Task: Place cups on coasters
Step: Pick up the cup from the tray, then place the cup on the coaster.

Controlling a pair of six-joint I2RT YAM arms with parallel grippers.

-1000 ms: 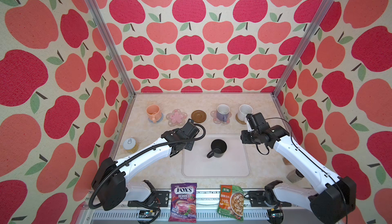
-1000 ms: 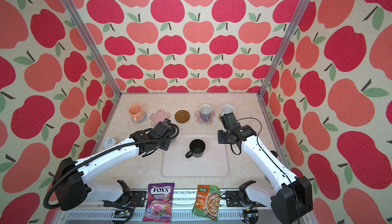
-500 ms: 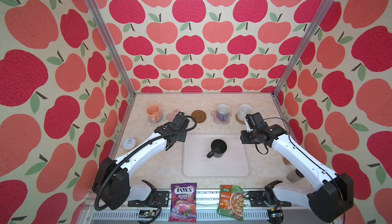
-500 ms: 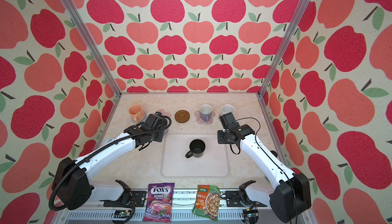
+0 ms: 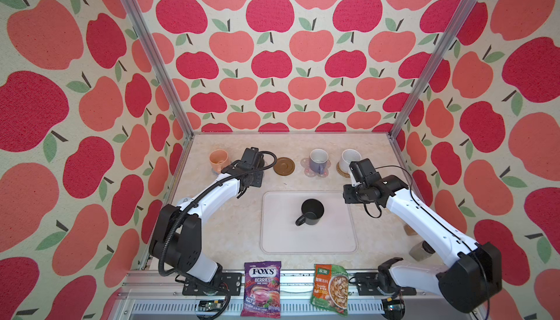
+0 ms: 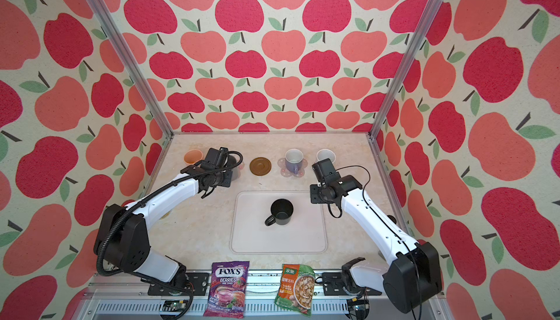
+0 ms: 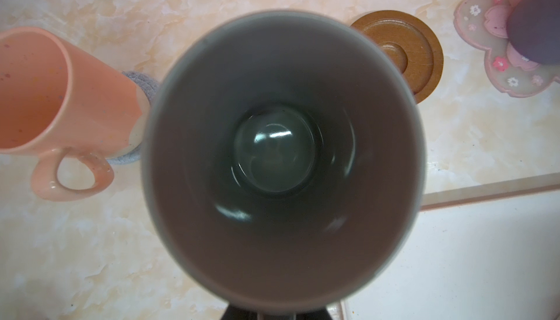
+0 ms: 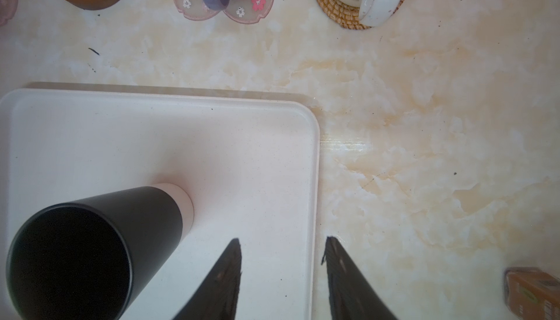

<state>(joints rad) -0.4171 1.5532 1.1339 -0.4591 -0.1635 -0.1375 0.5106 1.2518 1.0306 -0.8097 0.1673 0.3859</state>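
My left gripper (image 7: 277,315) is shut on the tall grey cup (image 7: 281,158), whose mouth fills the left wrist view. In a top view this cup (image 6: 234,168) hangs at the back, between the peach cup (image 5: 218,159) on its blue-grey coaster (image 7: 142,85) and the bare brown coaster (image 5: 284,166). A pink flower coaster's edge (image 8: 6,3) shows beneath; contact is hidden. The lavender cup (image 5: 318,160) stands on another pink coaster (image 7: 497,70). On the rattan coaster (image 8: 336,9) is the speckled cup (image 5: 350,158). The black cup (image 5: 312,212) stands on the tray. My right gripper (image 8: 281,253) is open over the tray's corner.
The pale tray (image 5: 333,236) lies mid-table. Two snack bags (image 5: 262,291) (image 5: 330,288) lie at the front edge. Jars (image 5: 421,250) stand by the right wall under my right arm. Apple-print walls close in three sides.
My left arm has carried the grey cup from beside the tray to the back, between the peach cup and the brown coaster. The right arm has barely moved.
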